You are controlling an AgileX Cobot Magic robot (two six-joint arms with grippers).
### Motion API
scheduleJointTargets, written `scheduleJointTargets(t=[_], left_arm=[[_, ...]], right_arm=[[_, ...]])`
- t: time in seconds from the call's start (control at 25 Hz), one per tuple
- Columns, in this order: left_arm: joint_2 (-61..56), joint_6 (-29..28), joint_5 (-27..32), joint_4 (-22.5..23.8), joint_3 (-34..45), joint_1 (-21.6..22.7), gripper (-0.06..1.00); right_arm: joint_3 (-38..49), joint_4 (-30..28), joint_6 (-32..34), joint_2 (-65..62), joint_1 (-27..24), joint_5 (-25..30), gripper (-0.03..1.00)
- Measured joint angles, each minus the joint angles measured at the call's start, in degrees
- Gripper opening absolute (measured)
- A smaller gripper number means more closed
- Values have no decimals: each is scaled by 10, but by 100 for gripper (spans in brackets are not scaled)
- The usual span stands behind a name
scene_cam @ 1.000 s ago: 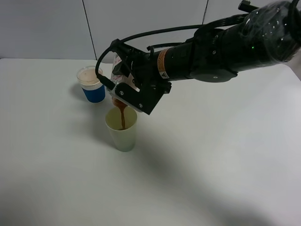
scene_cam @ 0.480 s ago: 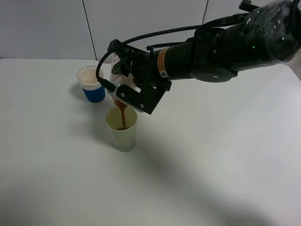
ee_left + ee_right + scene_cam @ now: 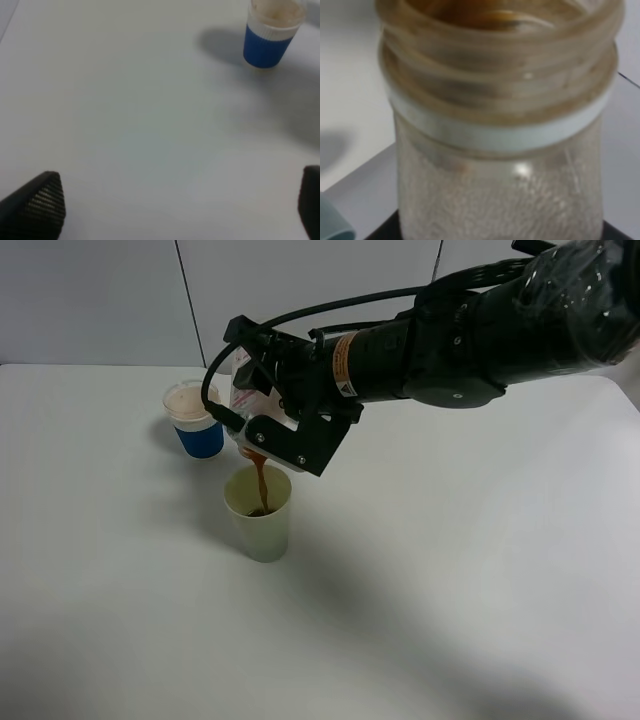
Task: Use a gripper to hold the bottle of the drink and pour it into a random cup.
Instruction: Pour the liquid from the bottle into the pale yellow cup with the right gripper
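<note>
While the right gripper (image 3: 285, 430) clamps the bottle (image 3: 243, 390), tipped mouth-down just above the cup (image 3: 260, 515), a thin brown stream (image 3: 262, 480) drops inside the cup's rim. Beyond the cup stands a blue cup (image 3: 197, 420). The left gripper (image 3: 172, 205) hangs wide apart and empty. Risk: a steeper tilt could make the wide mouth gush past the cup onto the table (image 3: 450, 570), or a drifting arm could knock the light cup over.

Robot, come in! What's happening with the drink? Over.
Right gripper shut on small translucent plastic bottle, tilted. Brown drink streaming into pale yellow-green plastic tumbler. Left gripper open. Blue white-rimmed cup stands apart.
</note>
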Motion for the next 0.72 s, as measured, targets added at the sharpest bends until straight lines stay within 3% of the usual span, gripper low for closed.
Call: scheduleJointTargets(t=[0.72], left_arm=[[0,0,0,0,0,0,93]], right_arm=[[0,0,-46,0,7,-4,38]])
